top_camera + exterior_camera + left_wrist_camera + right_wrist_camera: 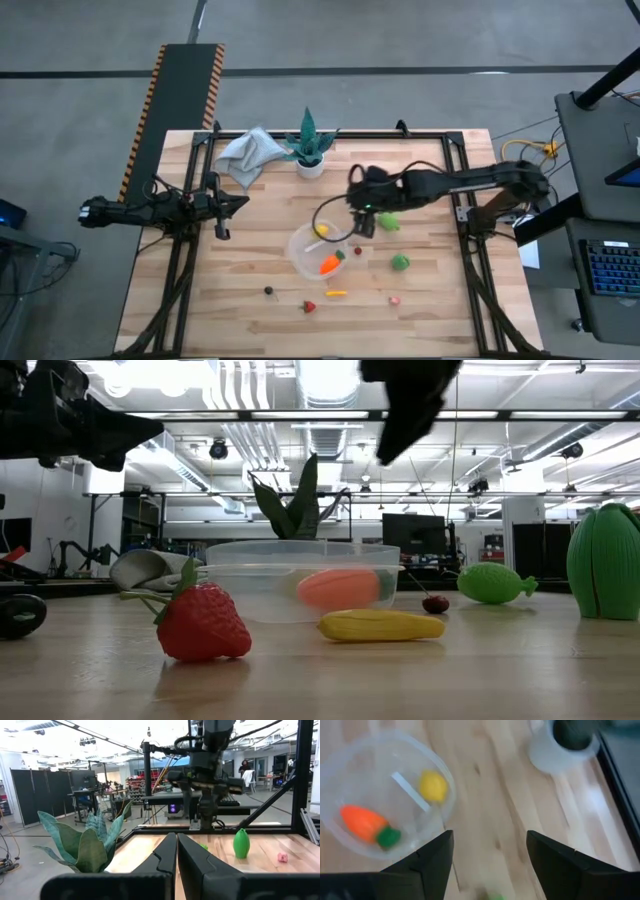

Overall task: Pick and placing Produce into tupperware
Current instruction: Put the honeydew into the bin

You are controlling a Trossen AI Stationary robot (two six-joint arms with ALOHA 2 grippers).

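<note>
The right tool [366, 222] was held above the surface [430, 300] just right of the tupperware [303, 254], its fingers spread wide with nothing between them. Inside the tupperware, an orange carrot [362, 822] and a yellow lemon [433, 785] were seen lying beside a white label mark. A light green piece [387, 221] lay just right of the right tool, and a darker green piece [400, 262] was found nearer, to the right. A strawberry [203, 622], a yellow corn piece [380, 625], a cherry [435, 603] and a pink bit [394, 299] were scattered on the near surface, apart from the tupperware. The left tool [226, 208] was kept at the left edge, its fingers pressed together, well away from all produce.
</note>
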